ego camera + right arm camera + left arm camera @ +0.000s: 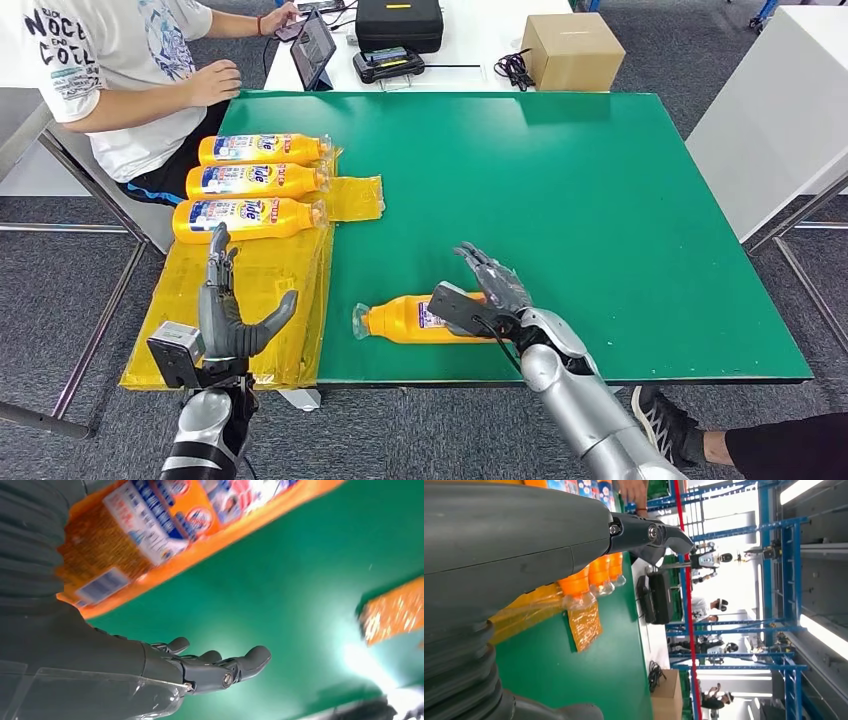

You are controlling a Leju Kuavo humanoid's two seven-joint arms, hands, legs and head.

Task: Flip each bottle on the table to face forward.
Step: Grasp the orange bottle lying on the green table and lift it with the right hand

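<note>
A green table [600, 200] stands on a grey carpeted floor, with a white desk behind it and a person [120, 70] in a white printed shirt seated at its far left corner. Four orange bottles lie on their sides, all with the long axis running left to right.

Three of them form a row at the table's left edge, on a sheet of yellow plastic wrap [250, 290] that hangs over that edge. The far bottle [265, 148], the middle bottle [258, 180] and the near bottle [245, 218] lie parallel and close together, caps pointing right, blue and white labels facing up.

The fourth bottle [415, 320] lies apart from them near the front edge of the table, its clear cap pointing left toward the wrap. In the right wrist view its label with small print and a barcode shows [150, 525].

The right hand [490, 295] hovers over the base end of this fourth bottle with fingers spread and extended, grasping nothing; the right wrist view shows the fingers [220, 667] straight and apart from the bottle.

The left hand [225, 305] is raised over the wrap just in front of the near bottle, fingers upright and thumb out, holding nothing.

On the white desk sit one cardboard box [572, 50], one black case [398, 22] and one tablet [312, 48].
</note>
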